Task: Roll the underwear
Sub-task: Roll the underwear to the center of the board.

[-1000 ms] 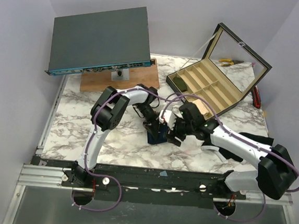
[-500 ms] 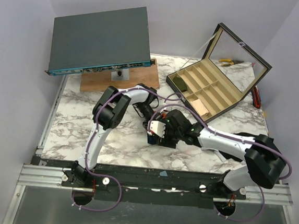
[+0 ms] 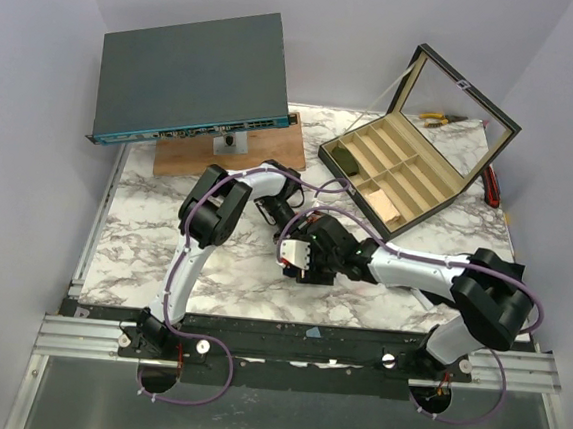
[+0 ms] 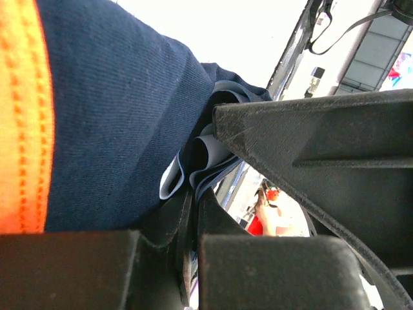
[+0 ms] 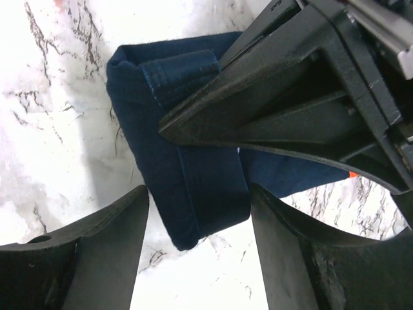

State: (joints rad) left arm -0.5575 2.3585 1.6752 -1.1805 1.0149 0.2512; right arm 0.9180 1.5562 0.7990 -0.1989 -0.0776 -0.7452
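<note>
- Your left claw (image 4: 205, 161) is clamped shut on folded layers of the underwear (image 4: 110, 129), whose navy cloth and orange trim press against its fingers.
- Your right claw (image 5: 199, 200) is spread wide and grips nothing; the folded underwear lies between its fingers.
- Beneath both claws lies the marbled bench (image 5: 51, 97).

Top cam overhead; wrist cams close-up (both on underwear (image 5: 193, 187)).
</note>
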